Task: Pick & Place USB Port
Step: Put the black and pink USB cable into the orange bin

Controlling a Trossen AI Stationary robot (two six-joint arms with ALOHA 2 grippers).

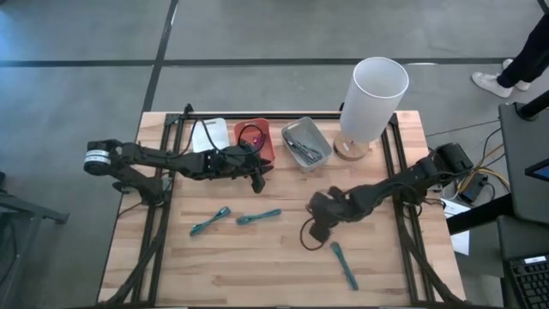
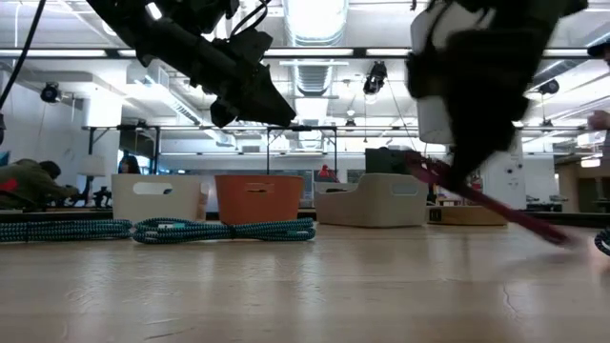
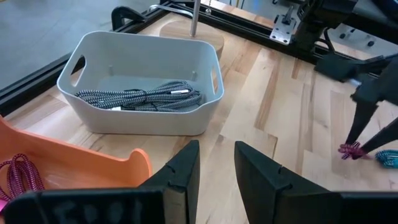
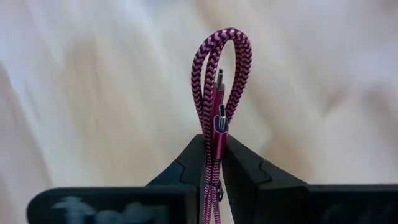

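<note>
My right gripper [image 4: 214, 163] hovers over the middle right of the table [image 1: 257, 266], shut on a magenta braided USB cable [image 4: 219, 68] folded into a bundle. In the high view this gripper [image 1: 319, 225] and its arm hide the cable. My left gripper [image 3: 216, 169] is open and holds nothing. It hangs above the table just near of the orange bin [image 1: 255, 142], which has another magenta cable [image 3: 17, 174] in it. Teal cables [image 1: 210, 221] [image 1: 259, 216] [image 1: 345, 264] lie flat on the table. My right gripper pinches the folded magenta cable between its two fingers, just behind the metal-tipped plugs [image 4: 219, 127]; several strands pass between the fingers [image 4: 249, 171]. The looped end [image 4: 222, 37] sticks out past the fingertips. In the low view the cable [image 2: 496, 205] slants down from the gripper to the tabletop.
A white bin [image 1: 211, 134], the orange bin and a grey bin [image 1: 305, 144] holding a black-and-white cable [image 3: 140, 98] line the far side. A tall white lamp [image 1: 374, 96] stands far right. Black frame rails [image 1: 403, 215] run along both sides. A person's shoes [image 1: 493, 81] show beyond the table.
</note>
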